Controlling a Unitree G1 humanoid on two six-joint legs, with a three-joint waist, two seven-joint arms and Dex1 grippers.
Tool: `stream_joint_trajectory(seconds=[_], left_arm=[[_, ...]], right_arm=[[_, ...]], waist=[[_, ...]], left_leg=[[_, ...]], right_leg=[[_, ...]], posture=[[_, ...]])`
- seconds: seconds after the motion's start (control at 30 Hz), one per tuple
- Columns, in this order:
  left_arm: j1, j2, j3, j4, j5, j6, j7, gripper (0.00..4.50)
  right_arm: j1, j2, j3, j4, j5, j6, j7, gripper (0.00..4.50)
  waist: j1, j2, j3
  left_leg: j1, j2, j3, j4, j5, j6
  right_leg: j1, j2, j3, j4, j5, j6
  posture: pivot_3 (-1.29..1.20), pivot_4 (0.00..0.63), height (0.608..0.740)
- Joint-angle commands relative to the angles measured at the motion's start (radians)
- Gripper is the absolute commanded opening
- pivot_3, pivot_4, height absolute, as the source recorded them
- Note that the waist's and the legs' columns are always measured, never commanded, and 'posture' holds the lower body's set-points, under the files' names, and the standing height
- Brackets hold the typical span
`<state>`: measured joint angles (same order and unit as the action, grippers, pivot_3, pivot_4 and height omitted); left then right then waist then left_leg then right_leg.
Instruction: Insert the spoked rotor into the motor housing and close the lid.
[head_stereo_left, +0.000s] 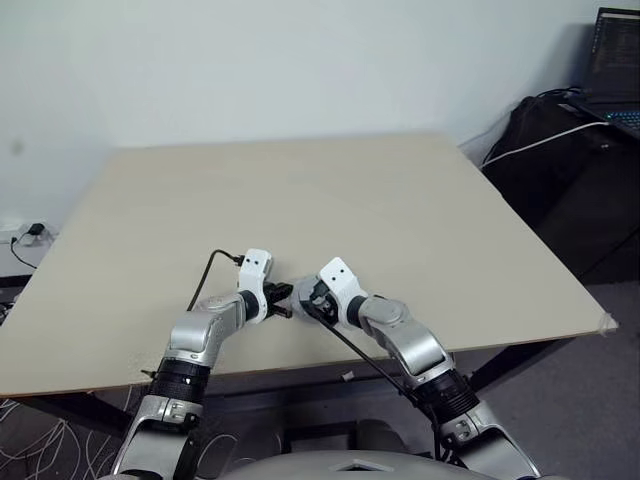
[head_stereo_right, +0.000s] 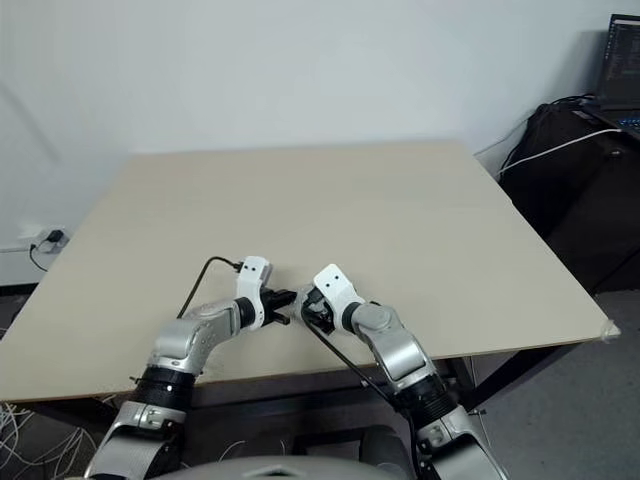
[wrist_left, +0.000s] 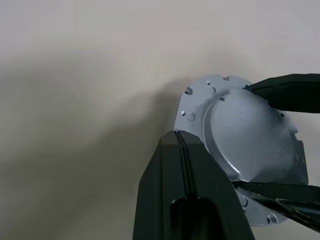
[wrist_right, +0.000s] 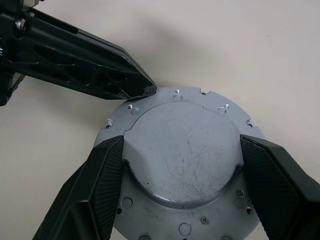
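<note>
1. Pale wooden table (head_stereo_left: 400, 210), both arms meeting over its near edge, wrists angled toward each other.
2. Right gripper (wrist_right: 182, 150) clamped on the lid (wrist_right: 182, 150): one black finger (wrist_right: 102, 175) against each opposite side of the raised round centre, jaws standing wide across that dome.
3. Lid: shiny grey metal disc, scratched domed middle, flat flange around it pierced with small holes and notched at the rim. Seen from the right wrist, face toward the camera, table surface behind it.
4. Left gripper (wrist_left: 179, 134) closed, two black fingers pressed flat together with nothing between them.
5. Tip of the closed left gripper (wrist_right: 145, 91) touching, or just beside, the flange edge of the lid; actual contact hard to confirm.
6. In the left wrist view, lid (wrist_left: 250, 145) just past the closed fingertips, its dome pinched from two sides by the right gripper's fingers (wrist_left: 290, 92).
7. From the head, both grippers together near the table's front edge, left gripper (head_stereo_left: 283, 300) beside right gripper (head_stereo_left: 308, 298); the lid too small there to make out.
8. Whether the lid sits on a housing or hangs free: cannot tell, underside hidden.
9. Dark bag (head_stereo_left: 560, 150) and open laptop (head_stereo_left: 615, 60) off the far right of the table.
</note>
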<state>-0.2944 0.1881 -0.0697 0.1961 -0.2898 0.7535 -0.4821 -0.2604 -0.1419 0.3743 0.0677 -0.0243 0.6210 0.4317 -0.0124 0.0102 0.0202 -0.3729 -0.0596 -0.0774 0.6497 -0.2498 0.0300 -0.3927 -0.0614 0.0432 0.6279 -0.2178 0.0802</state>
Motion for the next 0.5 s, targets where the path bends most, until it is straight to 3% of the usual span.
stream_joint_trajectory(seconds=[0.03, 0.5], left_arm=[[-0.031, 0.002, 0.006, 0.009, -0.006, 0.003, -0.013, 0.0], [-0.079, -0.023, 0.023, 0.033, -0.052, 0.062, -0.076, 0.0]], right_arm=[[0.012, -0.007, 0.005, 0.015, -0.011, 0.03, -0.004, 3.21], [0.013, 0.005, 0.015, 0.01, -0.01, 0.033, -0.006, 3.21]], waist=[[0.0, 0.0, 0.0], [-0.002, -0.001, 0.0]], left_leg=[[0.0, 0.0, 0.0, 0.0, -0.001, -0.003], [0.0, 0.0, 0.0, 0.0, -0.001, -0.003]], right_leg=[[0.0, 0.0, 0.0, 0.0, 0.0, 0.0], [0.0, 0.0, 0.0, 0.0, 0.0, 0.0]], posture=[[0.0, 0.0, 0.74], [0.0, 0.0, 0.74]])
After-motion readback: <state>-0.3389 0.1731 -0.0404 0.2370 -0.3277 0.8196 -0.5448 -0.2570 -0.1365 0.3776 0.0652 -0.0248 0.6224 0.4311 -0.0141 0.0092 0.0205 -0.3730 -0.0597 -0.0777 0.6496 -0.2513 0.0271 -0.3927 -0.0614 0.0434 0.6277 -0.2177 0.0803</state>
